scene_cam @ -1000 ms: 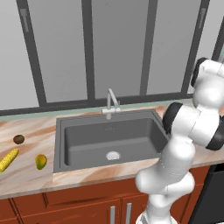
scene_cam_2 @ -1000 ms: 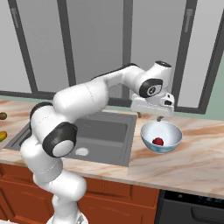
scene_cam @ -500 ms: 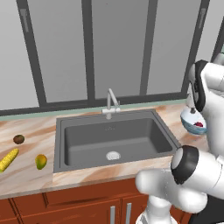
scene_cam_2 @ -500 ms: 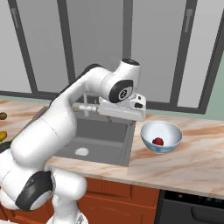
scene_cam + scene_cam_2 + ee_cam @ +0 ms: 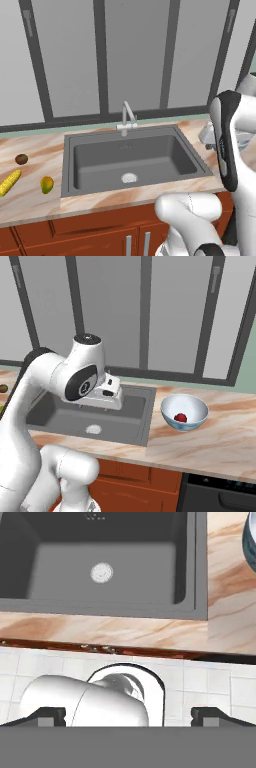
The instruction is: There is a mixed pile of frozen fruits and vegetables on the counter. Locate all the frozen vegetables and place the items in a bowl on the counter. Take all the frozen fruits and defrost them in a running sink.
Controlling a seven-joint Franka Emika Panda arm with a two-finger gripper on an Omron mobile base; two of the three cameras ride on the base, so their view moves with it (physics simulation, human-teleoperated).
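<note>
Marbled counter (image 5: 35, 200): tomato (image 5: 180, 417) in bowl (image 5: 184, 411); arm has swung back from it over floor in front of sink. Gripper (image 5: 130, 714) wide, empty. Corn (image 5: 10, 182), mango (image 5: 46, 185), kiwi (image 5: 21, 159) remain left.

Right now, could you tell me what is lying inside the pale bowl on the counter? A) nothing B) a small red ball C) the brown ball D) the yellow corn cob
B: in the right base view a small red ball lies inside the bowl, while the corn cob and brown ball lie on the counter left of the sink.
</note>
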